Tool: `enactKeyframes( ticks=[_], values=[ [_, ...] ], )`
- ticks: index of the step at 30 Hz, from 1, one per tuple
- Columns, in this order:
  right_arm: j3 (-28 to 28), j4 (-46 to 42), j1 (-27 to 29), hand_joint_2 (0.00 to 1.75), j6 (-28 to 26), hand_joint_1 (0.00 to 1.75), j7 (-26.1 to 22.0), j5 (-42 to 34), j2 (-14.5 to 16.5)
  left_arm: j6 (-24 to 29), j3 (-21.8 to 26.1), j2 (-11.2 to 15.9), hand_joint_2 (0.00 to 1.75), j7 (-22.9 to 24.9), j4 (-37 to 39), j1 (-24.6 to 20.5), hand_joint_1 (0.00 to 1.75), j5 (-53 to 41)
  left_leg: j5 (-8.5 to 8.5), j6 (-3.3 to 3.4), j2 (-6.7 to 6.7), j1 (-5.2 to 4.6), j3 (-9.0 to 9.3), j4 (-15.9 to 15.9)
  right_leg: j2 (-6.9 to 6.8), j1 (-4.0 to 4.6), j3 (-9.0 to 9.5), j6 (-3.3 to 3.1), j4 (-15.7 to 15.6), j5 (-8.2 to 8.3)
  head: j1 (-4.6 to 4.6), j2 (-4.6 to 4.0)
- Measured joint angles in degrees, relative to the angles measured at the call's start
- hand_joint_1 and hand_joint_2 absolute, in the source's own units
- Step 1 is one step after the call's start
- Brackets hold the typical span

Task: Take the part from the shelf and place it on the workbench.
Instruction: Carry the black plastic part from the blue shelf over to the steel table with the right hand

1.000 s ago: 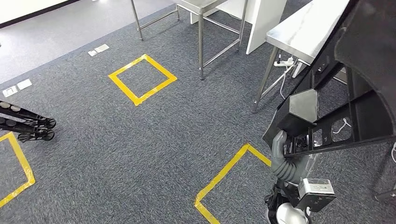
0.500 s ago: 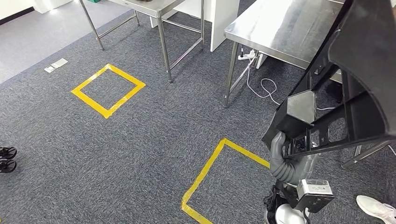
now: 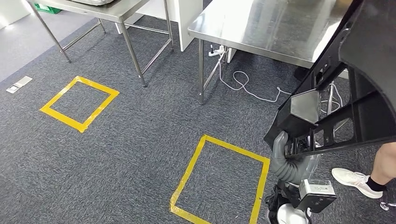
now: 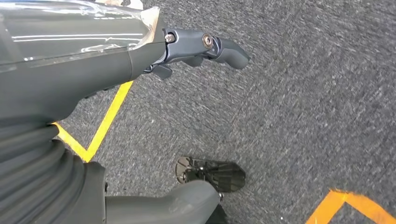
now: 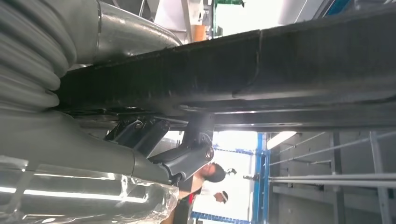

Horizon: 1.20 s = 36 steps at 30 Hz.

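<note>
The part [image 3: 355, 79] is a large black frame with cut-outs and a boxy end, held up at the right of the head view. My right hand [image 3: 281, 148] grips its lower edge from beneath. In the right wrist view, the hand's dark fingers [image 5: 187, 156] reach up against the part's black bar [image 5: 280, 70]. The steel workbench [image 3: 261, 28] stands ahead, partly hidden behind the part. My left hand [image 4: 154, 51] hangs over the grey carpet, fingers stretched out and holding nothing.
A second steel table [image 3: 112, 9] stands at the far left. Two yellow tape squares mark the carpet, one on the left [image 3: 79, 102] and one near my feet [image 3: 219, 182]. A white cable [image 3: 243, 84] trails under the workbench. A person's shoe [image 3: 355, 179] is at the right.
The camera has turned right: the tables and tape squares have slid left and the workbench is nearer. A person's leg has come into view. The part stays in my right hand.
</note>
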Motion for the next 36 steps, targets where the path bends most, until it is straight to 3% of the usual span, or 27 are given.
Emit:
enactKeyframes(
  ticks=[2, 4, 5, 6, 7, 8, 10, 12, 13, 15, 17, 19, 21, 22, 23, 25, 26, 28, 29, 30, 32, 33, 34, 36],
  values=[
    [-0.12, -0.13, -0.1, 1.75, 0.0, 1.75, -0.01, 0.08, 0.07, 0.0, -0.01, -0.05, 1.75, -0.02, -0.01, -0.16, 0.0, -0.01, -2.33, -0.47, -2.64, 0.39, -1.22, 3.1, 1.28, -0.27, 0.06, -0.87, -0.09, 0.22, -0.23, 0.0],
    [-0.18, -0.19, -0.19, 1.75, 0.01, 1.75, -0.01, 0.11, 0.13, 0.0, -0.01, -0.06, 1.75, -0.03, 0.01, -0.08, 0.0, -0.04, -6.26, -0.51, -5.58, 0.45, -4.69, 10.52, 2.53, -0.08, 0.04, -1.49, -0.09, 0.28, -0.41, -0.01],
    [-0.2, -0.18, -0.19, 1.75, 0.01, 1.75, 0.01, 0.13, 0.14, 0.0, 0.0, -0.06, 1.75, -0.03, 0.01, 0.04, 0.0, -0.08, -7.62, -0.44, -6.1, 0.41, -6.6, 14.2, 3.29, 0.12, 0.04, -1.64, -0.08, 0.28, -0.4, -0.01],
    [-0.22, -0.17, -0.18, 1.75, 0.03, 1.75, 0.04, 0.16, 0.14, 0.0, 0.0, -0.06, 1.75, -0.02, 0.01, 0.16, 0.0, -0.16, -7.94, -0.29, -6.31, 0.37, -7.91, 16.39, 4.1, 0.34, 0.07, -1.71, -0.08, 0.29, -0.41, -0.01],
    [-0.25, -0.17, -0.17, 1.75, 0.06, 1.75, 0.14, 0.2, 0.14, 0.0, 0.0, -0.06, 1.75, -0.02, 0.01, 0.23, 0.0, -0.27, -7.05, -0.01, -6.45, 0.34, -8.22, 16.4, 4.96, 0.53, 0.15, -1.72, -0.07, 0.29, -0.41, -0.01],
    [-0.28, -0.17, -0.19, 1.75, 0.1, 1.75, 0.26, 0.25, 0.14, 0.01, 0.0, -0.07, 1.75, -0.01, 0.01, 0.24, 0.0, -0.38, -5.14, 0.38, -6.75, 0.27, -7.4, 14.09, 5.81, 0.69, 0.27, -1.72, -0.07, 0.3, -0.41, 0.0],
    [-0.36, -0.17, -0.24, 1.75, 0.27, 1.75, 0.49, 0.36, 0.17, 0.09, 0.0, 0.03, 1.75, 0.03, 0.01, 0.18, 0.0, -0.53, -1.0, 1.49, -9.36, 0.18, -4.07, 6.38, 7.26, 0.85, 0.47, -1.66, -0.05, 0.31, -0.35, -0.01],
    [-0.44, -0.17, -0.48, 1.75, 0.57, 1.75, 0.62, 0.44, 0.28, 0.23, -0.01, 0.13, 1.75, 0.18, 0.02, 0.17, 0.0, -0.59, 0.51, 2.26, -11.79, -0.05, -2.0, 1.67, 8.49, 0.8, 0.23, -1.39, 0.0, 0.43, -0.33, -0.01],
    [-0.49, -0.17, -0.59, 1.75, 0.75, 1.75, 0.68, 0.47, 0.37, 0.3, -0.01, 0.18, 1.75, 0.31, 0.03, 0.15, 0.0, -0.6, 0.37, 2.45, -12.03, -0.23, -1.79, 1.17, 9.14, 0.63, 0.0, -1.07, -0.03, 0.56, -0.36, 0.0],
    [-0.58, -0.21, -0.73, 1.75, 0.99, 1.75, 0.77, 0.62, 0.48, 0.41, 0.01, 0.11, 1.75, 0.53, 0.03, 0.05, 0.0, -0.6, 0.85, 2.6, -10.44, -0.4, -1.39, 0.29, 10.0, 0.53, -0.56, -0.34, -0.09, 0.85, -0.49, 0.01],
    [-0.67, -0.28, -0.98, 1.75, 1.09, 1.75, 0.8, 0.79, 0.48, 0.47, 0.02, -0.05, 1.75, 0.62, 0.02, -0.08, 0.0, -0.6, 1.57, 2.9, -8.77, -0.2, -0.65, -1.2, 7.66, 0.97, -1.91, -0.11, 1.9, -0.13, -0.2, 0.0],
    [-0.71, -0.28, -1.43, 1.75, 1.16, 1.75, 0.83, 0.84, 0.47, 0.5, 0.02, -0.16, 1.75, 0.67, 0.02, -0.06, 0.0, -0.6, 1.88, 3.14, -6.95, -0.28, -0.24, -1.97, 4.14, 1.01, -5.13, -0.38, 8.23, -3.06, 0.27, -0.01],
    [-0.74, -0.19, -1.59, 1.75, 1.21, 1.75, 0.86, 0.84, 0.46, 0.5, 0.02, -0.21, 1.75, 0.69, 0.03, 0.01, 0.0, -0.6, 1.83, 3.16, -5.03, -0.39, -0.28, -1.96, 2.94, 0.57, -8.34, -0.1, 14.62, -5.28, 0.48, -0.02],
    [-0.77, -0.14, -1.55, 1.75, 1.21, 1.75, 0.86, 0.84, 0.45, 0.5, 0.02, -0.22, 1.75, 0.69, 0.03, 0.02, 0.0, -0.59, 1.77, 3.07, -4.2, -0.37, -0.3, -1.94, 2.72, 0.31, -8.62, 0.4, 15.29, -5.2, 0.48, -0.02],
    [-0.79, -0.09, -1.53, 1.75, 1.22, 1.75, 0.86, 0.85, 0.45, 0.5, 0.02, -0.24, 1.75, 0.69, 0.03, 0.0, 0.0, -0.59, 1.67, 2.91, -3.42, -0.28, -0.26, -1.88, 2.31, 0.03, -7.59, 1.11, 13.52, -4.24, 0.49, -0.01],
    [-0.81, -0.06, -1.56, 1.75, 1.24, 1.75, 0.86, 0.86, 0.45, 0.48, 0.02, -0.28, 1.75, 0.68, 0.03, -0.05, 0.0, -0.59, 1.41, 2.51, -2.34, -0.09, -0.14, -1.67, 1.05, -0.4, -3.93, 2.34, 7.06, -1.72, 0.5, -0.01],
    [-0.81, -0.06, -1.58, 1.75, 1.24, 1.75, 0.86, 0.86, 0.45, 0.46, 0.02, -0.3, 1.75, 0.67, 0.03, -0.07, 0.0, -0.59, 1.32, 2.36, -2.07, -0.04, -0.1, -1.58, 0.51, -0.52, -2.58, 2.67, 4.7, -0.91, 0.51, -0.01],
    [-0.81, -0.06, -1.61, 1.75, 1.25, 1.75, 0.86, 0.86, 0.45, 0.45, 0.02, -0.31, 1.75, 0.66, 0.03, -0.08, 0.0, -0.59, 1.25, 2.25, -1.91, 0.0, -0.08, -1.49, 0.0, -0.57, -1.71, 2.82, 3.2, -0.47, 0.52, -0.01],
    [-0.81, -0.05, -1.66, 1.75, 1.27, 1.75, 0.86, 0.87, 0.45, 0.44, 0.03, -0.27, 1.75, 0.62, 0.02, -0.1, 0.0, -0.59, 1.0, 1.93, -1.63, -0.14, -0.1, -1.28, -0.61, -0.43, -1.02, 2.61, 2.09, -0.27, 0.55, -0.01],
    [-0.83, -0.04, -1.68, 1.75, 1.31, 1.75, 0.82, 1.05, 0.46, 0.42, 0.03, -0.25, 1.75, 0.52, 0.01, -0.19, 0.0, -0.59, 0.64, 1.28, -1.28, -0.08, -0.01, -1.01, -0.68, -0.51, -0.42, 1.92, 0.97, 0.04, 0.48, 0.0],
    [-0.84, -0.02, -1.79, 1.75, 1.37, 1.75, 0.66, 1.61, 0.5, 0.37, 0.04, -0.19, 1.75, 0.31, -0.02, -0.38, 0.0, -0.59, -1.46, -0.02, -2.41, 0.06, -0.62, 1.39, -0.37, -0.54, 0.43, 0.25, -0.72, 0.5, 0.27, -0.01],
    [-0.81, -0.02, -1.8, 1.75, 1.38, 1.75, 0.57, 1.95, 0.54, 0.35, 0.05, -0.2, 1.75, 0.23, -0.02, -0.43, 0.0, -0.59, -3.22, -0.36, -3.7, 0.28, -1.73, 4.15, 0.37, -0.64, 0.31, -0.46, -0.72, 0.59, 0.13, -0.01],
    [-0.75, -0.02, -1.82, 1.75, 1.37, 1.75, 0.53, 2.18, 0.56, 0.32, 0.05, -0.17, 1.75, 0.2, -0.01, -0.38, 0.0, -0.59, -5.3, -0.39, -5.14, 0.28, -3.57, 8.06, 0.67, -0.47, 0.27, -0.76, -0.71, 0.6, 0.08, -0.01],
    [-0.65, 0.02, -1.78, 1.75, 1.28, 1.75, 0.54, 2.59, 0.6, 0.2, 0.07, -0.13, 1.75, 0.19, 0.0, -0.13, 0.0, -0.61, -8.07, -0.32, -6.28, 0.27, -7.37, 15.38, 1.3, -0.14, 0.2, -1.1, -0.69, 0.62, 0.07, -0.01]
  ],
)
